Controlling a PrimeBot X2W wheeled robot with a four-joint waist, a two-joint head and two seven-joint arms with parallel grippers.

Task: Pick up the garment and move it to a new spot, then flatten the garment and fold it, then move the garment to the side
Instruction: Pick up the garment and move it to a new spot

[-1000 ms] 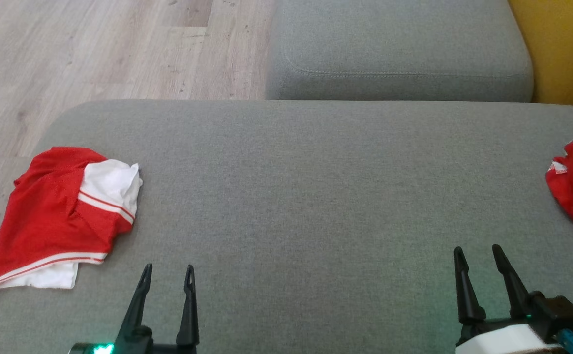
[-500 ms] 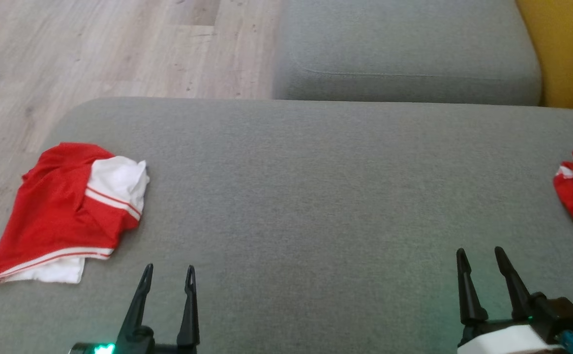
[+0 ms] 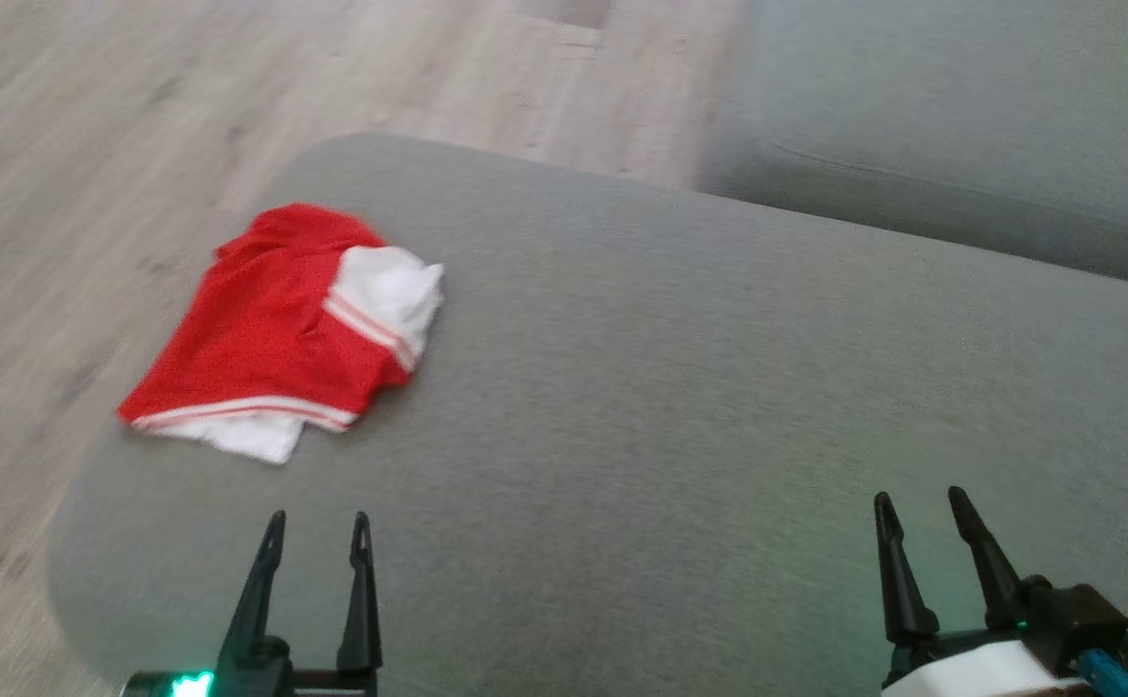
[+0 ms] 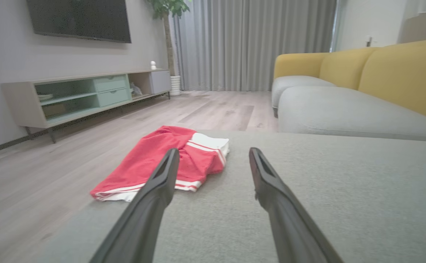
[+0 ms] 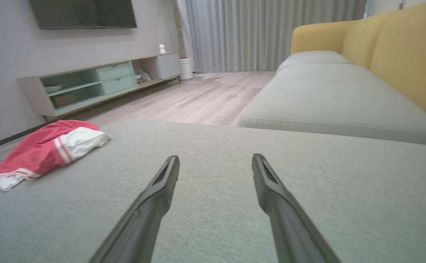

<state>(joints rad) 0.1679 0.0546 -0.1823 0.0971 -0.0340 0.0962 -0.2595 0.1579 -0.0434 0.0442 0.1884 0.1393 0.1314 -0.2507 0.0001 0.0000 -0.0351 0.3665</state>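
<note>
I have both hands hovering low over the near edge of the grey seat cushion (image 3: 670, 387), fingers pointing away from me. My left hand (image 3: 320, 523) is spread wide with nothing between its fingers. My right hand (image 3: 918, 499) is just as wide apart and equally empty.

The red garment (image 3: 283, 324) lies crumpled on the cushion's left side, close to its left edge and toward its far corner. It has white panels and white striping along its hems, and one white patch sticks out at its near end. It sits ahead of my left hand and slightly to its left, apart from the fingertips. It is well apart from my right hand.

Beyond the cushion's far edge is a second grey cushion (image 3: 960, 126). Pale wooden floor (image 3: 89, 145) runs along the cushion's left side.
</note>
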